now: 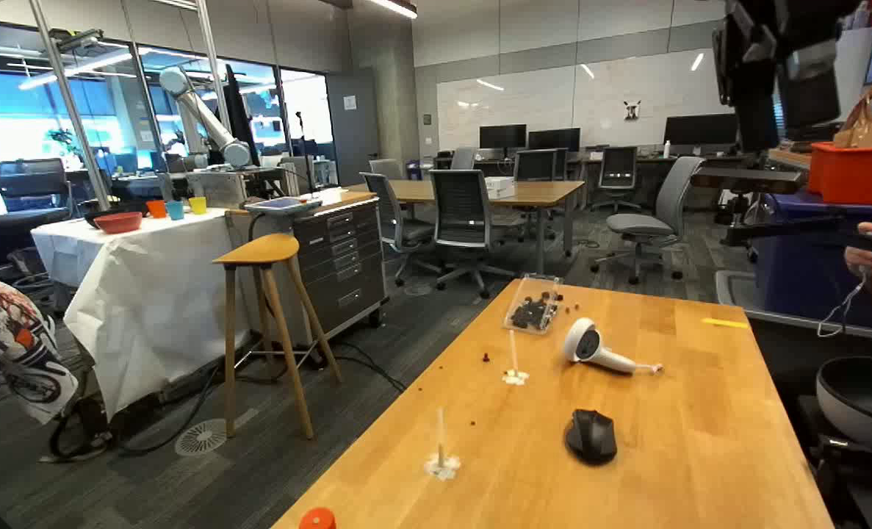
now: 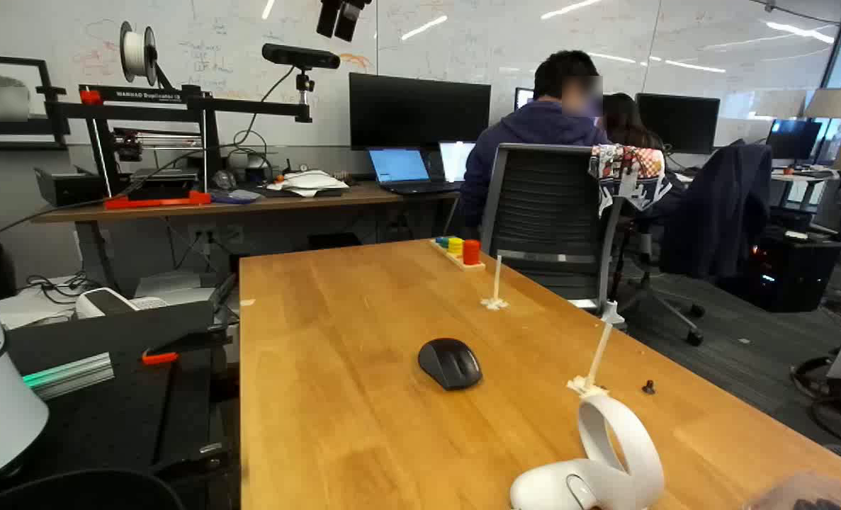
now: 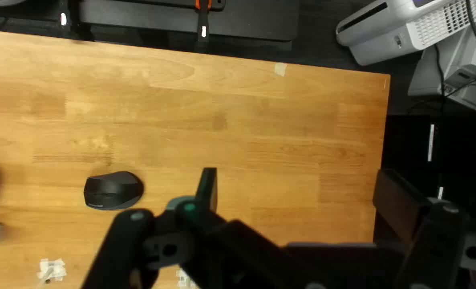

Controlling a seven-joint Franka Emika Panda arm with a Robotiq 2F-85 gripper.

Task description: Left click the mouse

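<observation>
The black rounded mouse (image 1: 591,436) lies on the wooden table; it shows in both exterior views (image 2: 450,363) and at the left of the wrist view (image 3: 113,190). My gripper (image 3: 296,176) is open and empty, its two fingers wide apart with bare table seen between them. In the exterior views the gripper hangs high above the table, at the top right (image 1: 781,81) in one picture and at the top edge (image 2: 338,20) where only the fingertips show. It is well apart from the mouse, which lies to the left of the fingers in the wrist view.
A white controller (image 1: 599,349) lies near the mouse. Two thin upright sticks (image 1: 440,441) (image 1: 513,356) are taped to the table. A clear box of dark bits (image 1: 535,305) stands at the table's end. A colored block toy (image 2: 463,251) sits at the opposite end.
</observation>
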